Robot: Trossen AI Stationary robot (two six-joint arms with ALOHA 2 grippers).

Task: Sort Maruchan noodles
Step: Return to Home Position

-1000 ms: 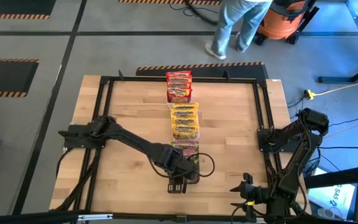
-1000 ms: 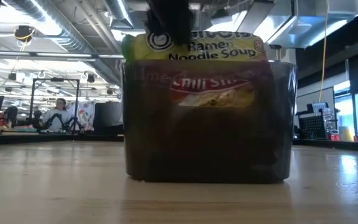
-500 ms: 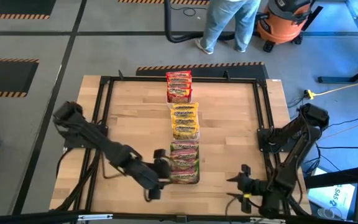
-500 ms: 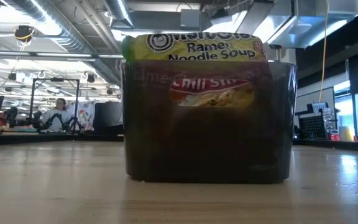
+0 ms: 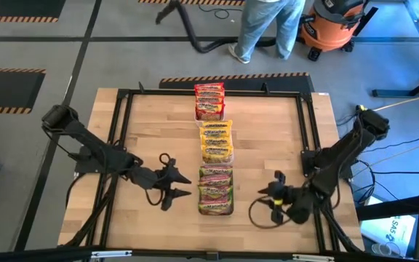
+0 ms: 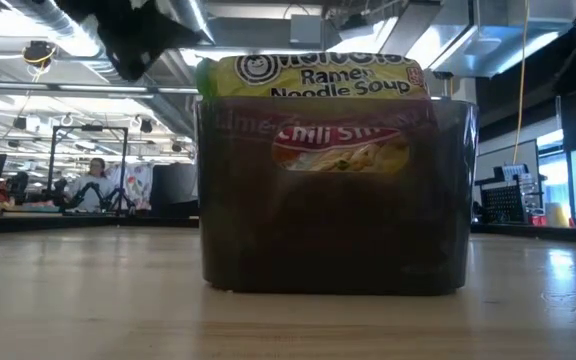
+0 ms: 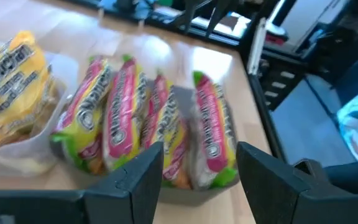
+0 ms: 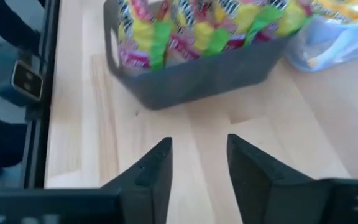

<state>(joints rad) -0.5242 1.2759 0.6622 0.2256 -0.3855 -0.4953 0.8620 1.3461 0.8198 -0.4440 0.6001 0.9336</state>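
Three trays stand in a column down the table's middle. The far one holds red-orange Maruchan packets, and the middle, clear one holds yellow packets. The near, dark tray holds green-and-pink packets standing on edge, which also show in the left wrist view and the right wrist view. My left gripper is open and empty, just left of the dark tray, and it also shows in the left wrist view. My right gripper is open and empty, right of that tray, and it also shows in the right wrist view.
Black frame rails run along the table's edges. Bare wood lies left and right of the tray column. A person and an orange vacuum are on the floor beyond the far edge.
My left gripper has drawn away from the near end of the dark tray toward the table's left edge, then a little toward the far edge. My right gripper has come from the near right corner toward the dark tray. The packets and trays have stayed put.
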